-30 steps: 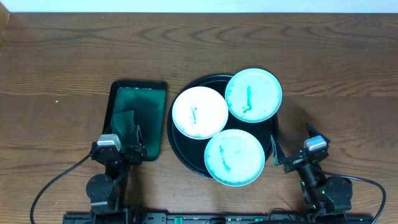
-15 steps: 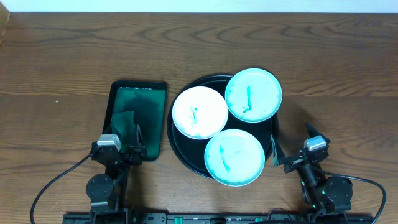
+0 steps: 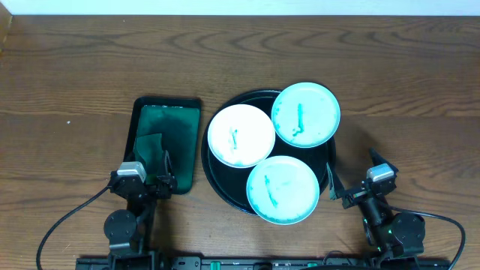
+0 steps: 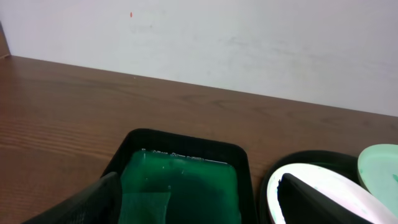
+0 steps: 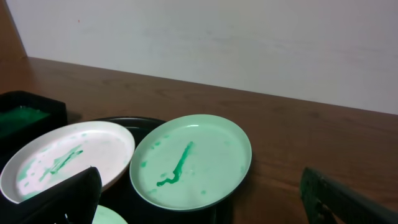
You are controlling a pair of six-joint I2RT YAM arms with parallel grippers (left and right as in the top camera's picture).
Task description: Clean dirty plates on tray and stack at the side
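Observation:
Three small plates with green smears lie on the round black tray point(image 3: 220, 180): a whiter one point(image 3: 241, 135) at the left, a teal one point(image 3: 305, 114) at the back right, a teal one point(image 3: 283, 190) at the front. My left gripper point(image 3: 146, 178) is open and empty at the near end of the rectangular tray. My right gripper point(image 3: 352, 171) is open and empty just right of the black tray. In the right wrist view the gripper point(image 5: 205, 208) faces the back plate point(image 5: 189, 162), with the whiter plate point(image 5: 68, 158) to its left.
A black rectangular tray point(image 3: 166, 112) holding green liquid and a folded cloth point(image 3: 150, 146) sits left of the round black tray. It also shows in the left wrist view point(image 4: 186, 138), between the open fingers. Brown wooden table all round; a white wall stands at the back.

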